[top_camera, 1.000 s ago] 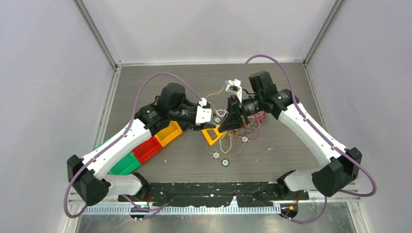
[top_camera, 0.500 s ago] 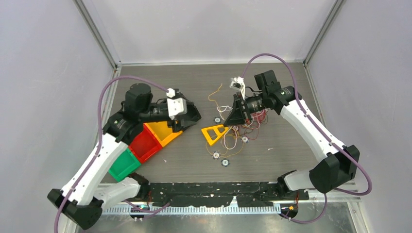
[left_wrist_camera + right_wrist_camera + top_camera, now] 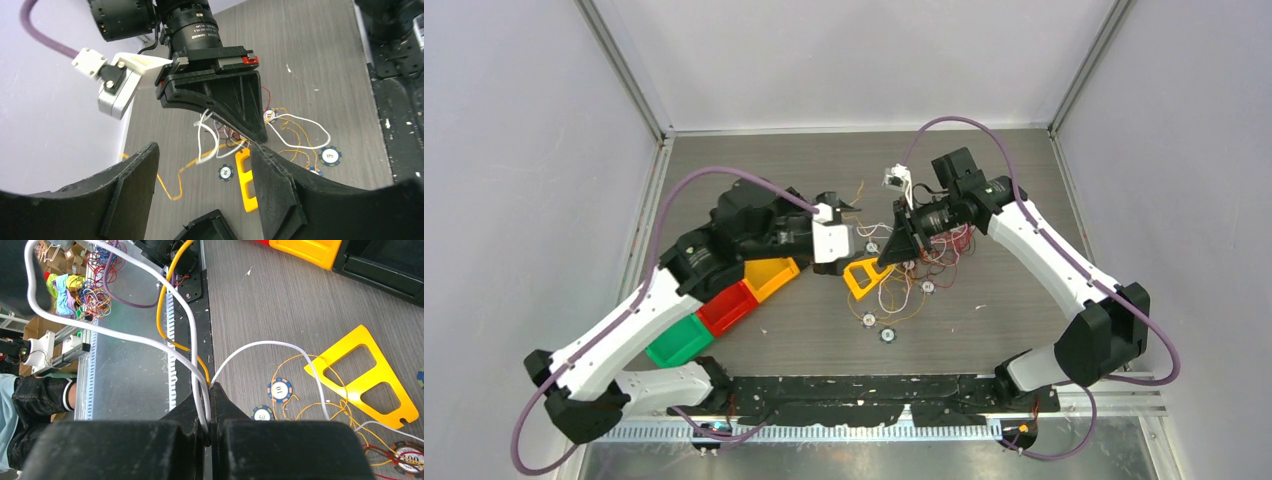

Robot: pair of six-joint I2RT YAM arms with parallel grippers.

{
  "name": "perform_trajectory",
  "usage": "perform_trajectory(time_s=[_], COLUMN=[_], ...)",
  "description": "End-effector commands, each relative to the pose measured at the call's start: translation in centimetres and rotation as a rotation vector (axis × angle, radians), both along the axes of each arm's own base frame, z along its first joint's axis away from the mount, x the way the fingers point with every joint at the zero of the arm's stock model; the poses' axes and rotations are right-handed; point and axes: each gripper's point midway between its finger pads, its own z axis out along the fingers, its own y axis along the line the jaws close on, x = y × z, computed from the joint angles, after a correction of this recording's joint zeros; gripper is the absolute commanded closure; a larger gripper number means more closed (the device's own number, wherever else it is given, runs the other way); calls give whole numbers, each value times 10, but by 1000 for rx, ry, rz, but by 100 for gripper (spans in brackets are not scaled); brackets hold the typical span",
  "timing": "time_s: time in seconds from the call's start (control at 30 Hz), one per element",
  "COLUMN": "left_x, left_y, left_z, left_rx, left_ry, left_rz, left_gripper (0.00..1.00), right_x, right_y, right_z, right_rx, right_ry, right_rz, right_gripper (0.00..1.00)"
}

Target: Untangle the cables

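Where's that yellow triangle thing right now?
In the overhead view the yellow triangle lies flat in the middle, beside the tip of the right hand, with the tangled wires on its right and a yellow bin on its left.

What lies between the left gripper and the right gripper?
Left wrist view: white and orange cables dangle from the right gripper, ahead of the open left gripper.

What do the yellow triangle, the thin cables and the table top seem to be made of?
The yellow triangle looks like rigid plastic, smooth and matte: one even colour, clean cut-outs. The cables seem to be fine wire in glossy plastic insulation: bright colours, soft loops. The table top is probably laminate printed as grey wood: fine straight grain, flat sheen.
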Motion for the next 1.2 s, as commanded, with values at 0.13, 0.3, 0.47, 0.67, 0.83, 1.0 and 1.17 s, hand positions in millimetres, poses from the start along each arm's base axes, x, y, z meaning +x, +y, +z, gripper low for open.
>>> perform_trajectory(time_s=[0.13,0.3,0.47,0.67,0.83,1.0,1.17], left_x=[34,40,39,34,46,39,43], left_y=[-23,-16,3,32,75,129,130], left_z=[0,45,114,206,268,338,310], left_rx=[102,-14,-191,-442,-599,-775,-713], left_ry=[-159,-185,-133,-144,-259,-349,-326], left_rz=[102,189,269,344,521,633,651], left_gripper=[57,100,100,100,100,100,100], right_x=[-4,6,43,92,113,118,135], right_y=[5,3,0,1,-9,-25,-27], right_z=[9,-2,-57,-104,-136,-161,-110], right_rx=[26,-9,-140,-239,-361,-453,-336], right_ry=[-44,-84,-106,-190,-210,-183,-200], right_rz=[22,-14,-173,-327,-361,-369,-421], right_gripper=[93,83,68,68,69,74,91])
